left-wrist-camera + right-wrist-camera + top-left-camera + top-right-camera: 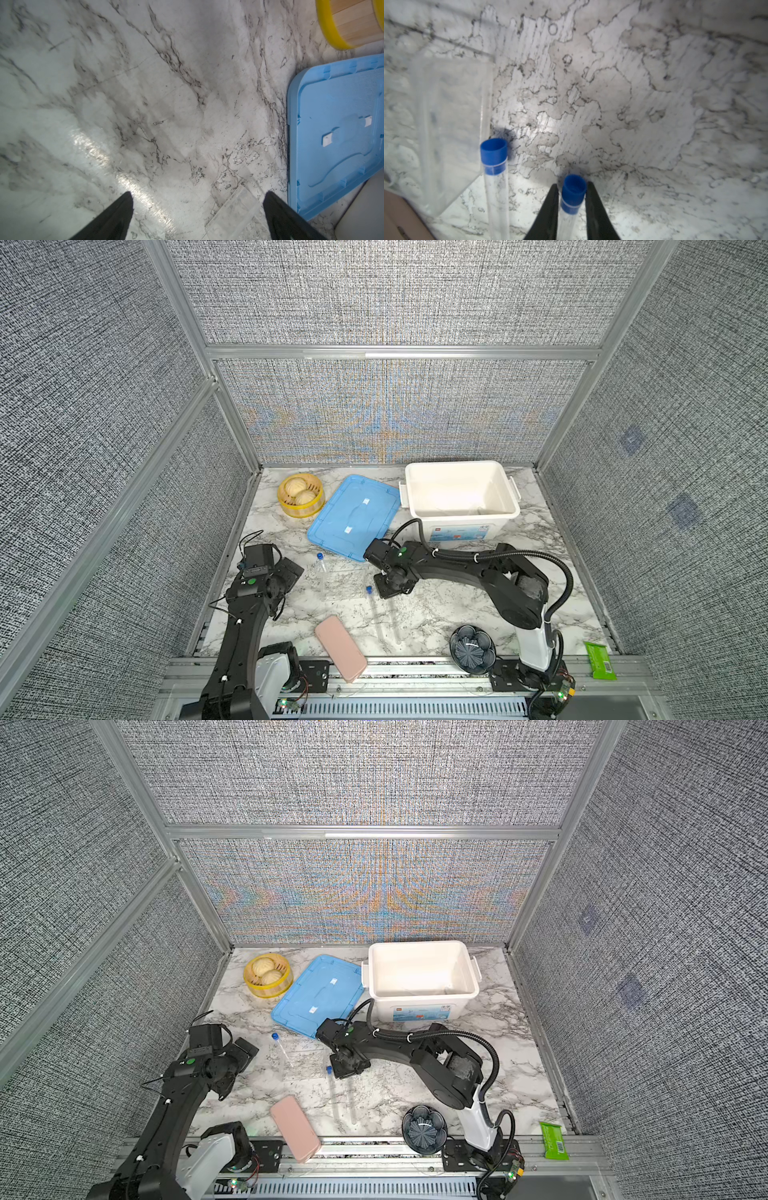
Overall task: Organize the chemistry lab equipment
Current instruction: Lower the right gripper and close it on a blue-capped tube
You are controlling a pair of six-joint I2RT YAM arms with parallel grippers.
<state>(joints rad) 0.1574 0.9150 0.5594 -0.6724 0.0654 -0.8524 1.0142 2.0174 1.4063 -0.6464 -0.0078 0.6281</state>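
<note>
Three clear tubes with blue caps lie on the marble table (457, 605), all on the robot's side of the blue lid (353, 516). First tube (321, 570): near the lid's front left corner, cap towards the lid, lying along the left edge of the clear rack (345, 583). The rack sits just in front of the lid's front edge. Second tube (374, 610): further from the lid than the rack, cap towards the lid, untouched. Third tube (572, 199): just beside the second and roughly parallel to it; in both top views its capped end is hidden under the right gripper (572, 184). In the right wrist view the black fingers are drawn in narrowly on either side of this tube at the cap. Whether the pads actually press on it cannot be told, as thin slivers of table seem to show along the tube. Left gripper (199, 197): to the front left of the lid, jaws spread wide, holding nothing. White bin (461, 493): open, against the lid's far right corner. Yellow steamer basket (301, 495): just beside the lid's far left side. Pink case (340, 648): well apart from the lid, at the table's front edge.
</note>
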